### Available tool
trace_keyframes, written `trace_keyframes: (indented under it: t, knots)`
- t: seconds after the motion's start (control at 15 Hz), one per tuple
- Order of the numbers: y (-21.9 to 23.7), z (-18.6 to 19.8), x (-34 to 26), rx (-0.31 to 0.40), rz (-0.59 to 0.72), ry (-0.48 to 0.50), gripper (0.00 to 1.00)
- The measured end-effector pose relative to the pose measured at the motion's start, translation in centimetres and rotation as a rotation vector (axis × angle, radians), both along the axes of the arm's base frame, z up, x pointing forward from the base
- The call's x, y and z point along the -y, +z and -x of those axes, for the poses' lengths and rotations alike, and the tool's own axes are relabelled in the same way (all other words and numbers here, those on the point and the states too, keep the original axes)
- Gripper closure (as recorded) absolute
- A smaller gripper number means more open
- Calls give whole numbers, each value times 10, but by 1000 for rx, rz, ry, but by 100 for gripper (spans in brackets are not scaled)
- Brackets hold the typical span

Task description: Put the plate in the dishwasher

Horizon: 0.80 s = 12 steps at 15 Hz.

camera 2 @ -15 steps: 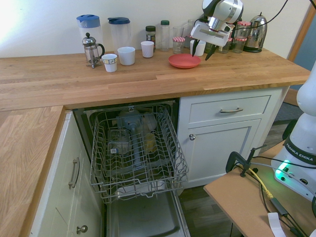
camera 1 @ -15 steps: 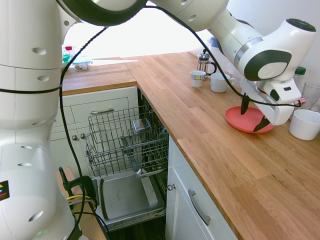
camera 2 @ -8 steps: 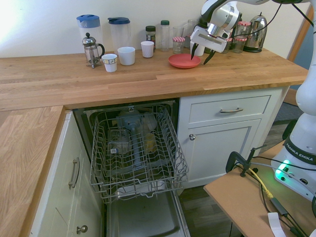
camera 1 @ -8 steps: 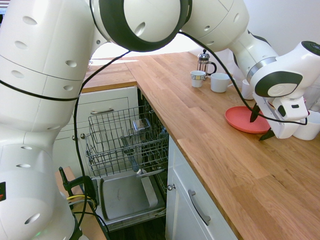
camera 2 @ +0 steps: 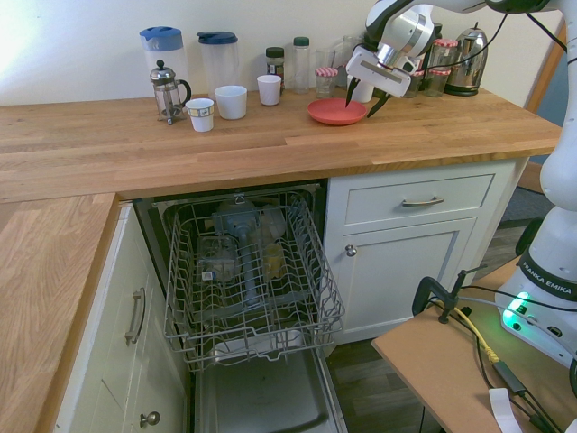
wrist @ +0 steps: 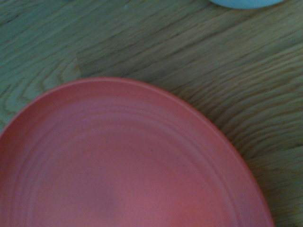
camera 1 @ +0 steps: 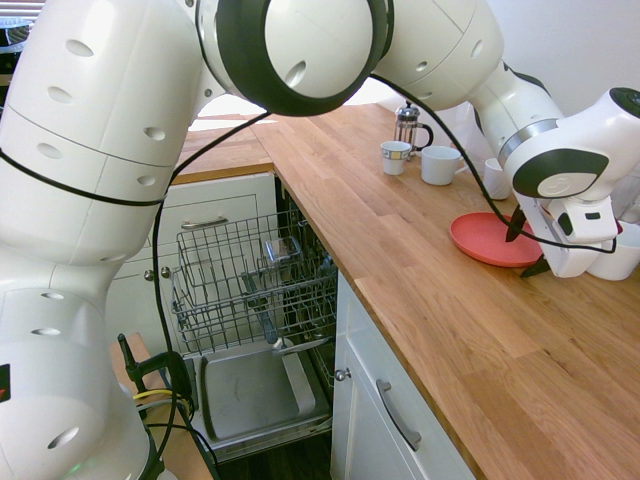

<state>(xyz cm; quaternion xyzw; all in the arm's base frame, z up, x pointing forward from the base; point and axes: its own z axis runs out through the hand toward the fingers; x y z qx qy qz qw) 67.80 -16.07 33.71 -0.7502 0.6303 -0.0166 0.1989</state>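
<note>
The coral-pink plate (camera 1: 488, 239) (camera 2: 335, 111) (wrist: 128, 165) lies flat on the wooden counter (camera 1: 430, 300). My gripper (camera 1: 528, 246) (camera 2: 361, 97) is open and low over the plate's right edge, one dark finger over the plate and the other just outside its rim. Nothing is held. The dishwasher (camera 1: 250, 300) (camera 2: 252, 280) stands open under the counter, its grey wire rack (camera 2: 257, 298) pulled out with several items in it and the door panel (camera 1: 255, 390) folded down.
A white bowl (camera 1: 625, 255) sits right beside the gripper. Two white mugs (camera 1: 438, 165) and a French press (camera 1: 406, 124) stand further along the counter. Jars, jugs (camera 2: 162, 54) and a kettle (camera 2: 469, 59) line the back wall. White drawer cabinets (camera 2: 424, 234) flank the dishwasher.
The gripper has come down from above the plate to its right rim and now sits slightly lower, with the fingers still open. The plate has not moved.
</note>
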Motion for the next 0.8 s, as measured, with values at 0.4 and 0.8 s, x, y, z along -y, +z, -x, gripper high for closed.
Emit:
trace_keyframes:
  t: [0.4,0.8]
  knots:
    - [-5,-3,4,4,-1,12,100]
    - [-6,-2,8,6,-8,22,100]
